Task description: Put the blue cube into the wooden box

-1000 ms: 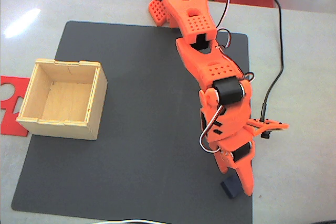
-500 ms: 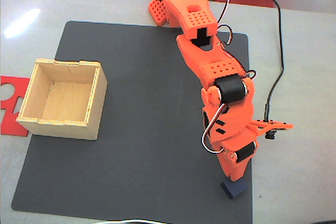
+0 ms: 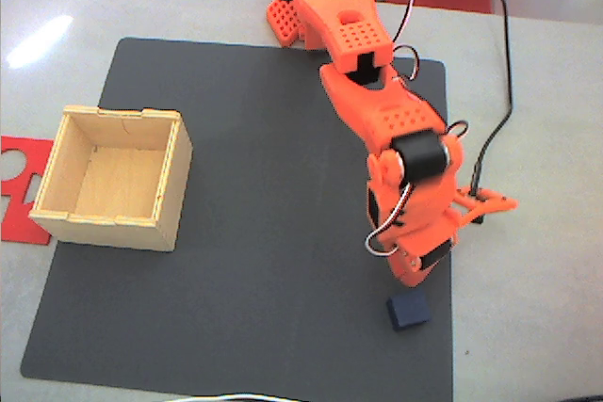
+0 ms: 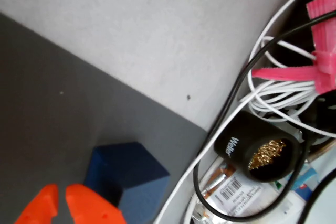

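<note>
- Only in the fixed view is the wooden box (image 3: 111, 178) recorded, open-topped, at the left edge of the dark mat (image 3: 245, 233), over a red cut-out sheet (image 3: 21, 185).
- A black Weller tip-cleaner pot (image 4: 260, 150) with brass wool, white cables (image 4: 273, 95) and pink ties (image 4: 323, 51) are seen in the wrist view, beyond the mat's edge.
- The blue cube (image 3: 408, 311) (image 4: 128, 177) is noted on the mat near its lower right corner, just beyond the gripper (image 4: 65, 208), not held.
- Orange fingertips are seen close together with a narrow gap between, nothing gripped.
- The orange arm (image 3: 377, 120) is stretched from the top edge down the mat's right side, wrist bent downward above the cube.
</note>
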You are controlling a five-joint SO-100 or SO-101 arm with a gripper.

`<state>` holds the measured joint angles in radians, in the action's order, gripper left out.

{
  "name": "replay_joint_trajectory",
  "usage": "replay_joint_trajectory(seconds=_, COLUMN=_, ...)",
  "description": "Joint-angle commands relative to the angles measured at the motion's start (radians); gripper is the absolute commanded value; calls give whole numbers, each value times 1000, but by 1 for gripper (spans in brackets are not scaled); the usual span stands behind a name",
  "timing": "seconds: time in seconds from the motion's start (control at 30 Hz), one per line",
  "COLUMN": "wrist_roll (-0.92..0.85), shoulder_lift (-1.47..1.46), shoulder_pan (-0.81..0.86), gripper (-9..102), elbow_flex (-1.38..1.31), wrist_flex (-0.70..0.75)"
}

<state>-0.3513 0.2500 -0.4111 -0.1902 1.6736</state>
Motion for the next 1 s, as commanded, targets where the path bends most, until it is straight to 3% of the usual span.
replay_joint_trajectory(seconds=0.0, wrist_roll=11, shoulder_lift=28, shoulder_pan=9, gripper=0, elbow_flex=-44, wrist_flex=91)
replay_joint_trajectory(seconds=0.07, wrist_roll=11, shoulder_lift=64, shoulder_pan=9, gripper=1, elbow_flex=-44, wrist_flex=114)
replay_joint_trajectory(seconds=0.23, wrist_roll=3, shoulder_lift=192, shoulder_pan=-6, gripper=16, elbow_flex=-44, wrist_flex=37)
replay_joint_trajectory(seconds=0.57, wrist_roll=9, shoulder_lift=35, shoulder_pan=9, gripper=23, elbow_flex=-44, wrist_flex=-170)
replay_joint_trajectory(seconds=0.97, wrist_roll=3, shoulder_lift=-17, shoulder_pan=5, gripper=27, elbow_flex=-38, wrist_flex=-175)
